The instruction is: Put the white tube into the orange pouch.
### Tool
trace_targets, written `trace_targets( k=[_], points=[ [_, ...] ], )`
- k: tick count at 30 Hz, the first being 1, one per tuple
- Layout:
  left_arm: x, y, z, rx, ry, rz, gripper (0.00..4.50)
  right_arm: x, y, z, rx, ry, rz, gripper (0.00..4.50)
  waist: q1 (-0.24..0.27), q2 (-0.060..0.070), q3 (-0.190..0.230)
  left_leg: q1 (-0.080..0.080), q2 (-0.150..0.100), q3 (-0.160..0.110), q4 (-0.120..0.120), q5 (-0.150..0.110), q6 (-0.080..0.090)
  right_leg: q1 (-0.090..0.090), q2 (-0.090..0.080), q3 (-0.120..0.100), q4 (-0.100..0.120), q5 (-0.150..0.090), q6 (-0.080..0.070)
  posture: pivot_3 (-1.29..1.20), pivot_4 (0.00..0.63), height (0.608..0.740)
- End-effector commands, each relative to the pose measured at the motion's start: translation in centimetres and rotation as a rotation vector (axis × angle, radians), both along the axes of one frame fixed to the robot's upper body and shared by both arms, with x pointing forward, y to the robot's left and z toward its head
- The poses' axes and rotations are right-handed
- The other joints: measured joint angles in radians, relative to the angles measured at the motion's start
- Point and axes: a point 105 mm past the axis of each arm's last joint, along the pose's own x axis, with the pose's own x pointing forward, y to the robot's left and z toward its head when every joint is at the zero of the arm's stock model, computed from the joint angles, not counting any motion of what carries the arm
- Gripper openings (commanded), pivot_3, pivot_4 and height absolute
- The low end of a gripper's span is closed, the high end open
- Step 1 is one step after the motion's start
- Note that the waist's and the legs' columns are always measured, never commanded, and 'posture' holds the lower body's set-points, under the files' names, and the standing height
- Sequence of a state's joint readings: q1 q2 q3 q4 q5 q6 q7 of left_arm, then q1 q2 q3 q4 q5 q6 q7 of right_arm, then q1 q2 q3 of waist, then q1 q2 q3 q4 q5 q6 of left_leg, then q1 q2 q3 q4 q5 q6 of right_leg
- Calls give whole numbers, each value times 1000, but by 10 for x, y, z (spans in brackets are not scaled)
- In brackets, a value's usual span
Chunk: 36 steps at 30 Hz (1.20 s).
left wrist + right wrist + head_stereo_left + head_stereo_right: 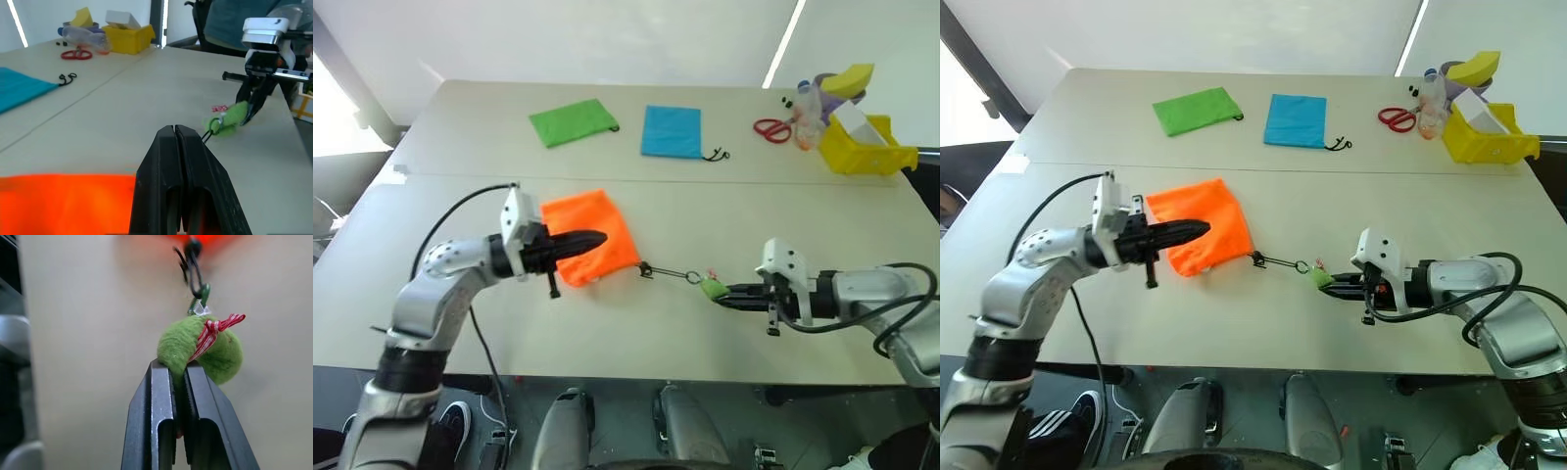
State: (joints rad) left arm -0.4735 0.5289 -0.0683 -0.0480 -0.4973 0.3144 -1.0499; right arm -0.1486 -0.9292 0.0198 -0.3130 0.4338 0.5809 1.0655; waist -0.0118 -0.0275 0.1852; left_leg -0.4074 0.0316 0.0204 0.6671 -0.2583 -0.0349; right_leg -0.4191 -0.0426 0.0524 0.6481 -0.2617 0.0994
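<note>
Your right gripper (1324, 283) is clamped on the green tab (200, 348); pull it steadily toward the desk's right edge to cinch the pouch (589, 236), mid-desk a little left of centre. The left gripper (597, 239), closed and empty, hovers above it. I can't see the tube, presumably inside.

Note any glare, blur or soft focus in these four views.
Left eye view: daylight blows out the far left edge beside the table. Left wrist view: the orange pouch is soft, very near the lens. Right wrist view: the green tab is fairly sharp; the pouch beyond it blurs to a smear.
</note>
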Motion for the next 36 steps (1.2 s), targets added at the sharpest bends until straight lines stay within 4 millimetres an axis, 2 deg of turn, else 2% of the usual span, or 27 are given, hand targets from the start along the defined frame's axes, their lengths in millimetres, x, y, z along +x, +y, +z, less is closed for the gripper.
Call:
trace_targets(
  k=[1, 3, 5, 8, 15, 18, 22, 24, 27, 29, 32, 36],
  points=[
    [7, -21, 4, 42, -72, -91, 69, 11, 0, 10, -18, -105, -11, 0, -1, 0, 0, 0, 0, 0, 0, 0, 0, 0, 0, 0, 0, 0, 0, 0, 150, 740],
    [16, -28, 1, 57, -69, -107, 69, 16, -2, 9, -49, -155, -23, 0, -2, 0, 0, -1, 0, 0, 0, 0, 0, 0, 0, 0, -1, 0, 1, 0, 150, 740],
    [19, -33, -11, 135, -71, -171, 69, 22, -3, 7, -88, -196, -31, 0, -3, 0, 0, -1, 0, 0, 0, 0, 0, -1, 0, 0, -1, 0, 1, 0, 150, 740],
    [26, -38, -18, 176, 6, -249, 69, 32, 3, 10, -79, -281, -52, 0, -4, 0, 0, 0, 0, 0, -1, 0, 0, -1, 2, 0, 0, 0, 1, 0, 150, 740],
    [44, -47, -21, 324, 60, -369, 69, 49, 16, 9, -92, -427, -76, 0, 0, 0, 0, -2, 0, -1, 0, 0, 0, -2, 2, 1, -1, 0, 1, 0, 150, 740],
    [42, -54, -20, 333, 176, -450, 962, 51, 23, 9, -60, -437, -84, 0, 1, 0, 0, -3, 0, -1, -1, 0, 0, -2, 2, 1, -1, 0, 1, 0, 150, 740],
    [41, -47, -33, 448, 227, -472, 2928, 50, 25, 7, -56, -435, -84, 0, -7, 0, 0, -3, 0, -1, -1, 0, 1, -3, 2, 1, 0, 0, 2, 0, 150, 740],
    [44, -50, -31, 469, 166, -478, 3938, 50, 25, 6, -59, -438, -88, 0, -7, 0, 0, -3, 0, -1, -2, 0, 1, -4, 2, 1, 1, 0, 2, 0, 150, 740],
    [47, -63, -28, 486, 1, -481, 3938, 52, 25, 7, -58, -450, -97, 0, -2, 0, 0, -3, 0, -2, -2, 0, 1, -4, 3, 0, 2, 0, 2, 0, 150, 740],
    [46, -67, -32, 532, -123, -495, 3938, 53, 26, 9, -55, -457, -104, 0, 2, 0, 0, -3, 0, -2, -1, 0, 1, -4, 2, 0, 2, 0, 2, 0, 150, 740],
    [43, -65, -41, 564, -179, -516, 3938, 53, 24, 8, -65, -461, -108, 0, 0, 0, 0, -3, -1, -1, -1, 0, 1, -4, 1, 1, 1, 0, 2, 0, 150, 740],
    [43, -62, -39, 577, -284, -507, 3938, 54, 21, 7, -80, -467, -124, 0, -2, 0, 0, -3, 0, -1, -1, 0, 1, -4, 2, 1, 1, 0, 2, 0, 150, 740]
  ],
)
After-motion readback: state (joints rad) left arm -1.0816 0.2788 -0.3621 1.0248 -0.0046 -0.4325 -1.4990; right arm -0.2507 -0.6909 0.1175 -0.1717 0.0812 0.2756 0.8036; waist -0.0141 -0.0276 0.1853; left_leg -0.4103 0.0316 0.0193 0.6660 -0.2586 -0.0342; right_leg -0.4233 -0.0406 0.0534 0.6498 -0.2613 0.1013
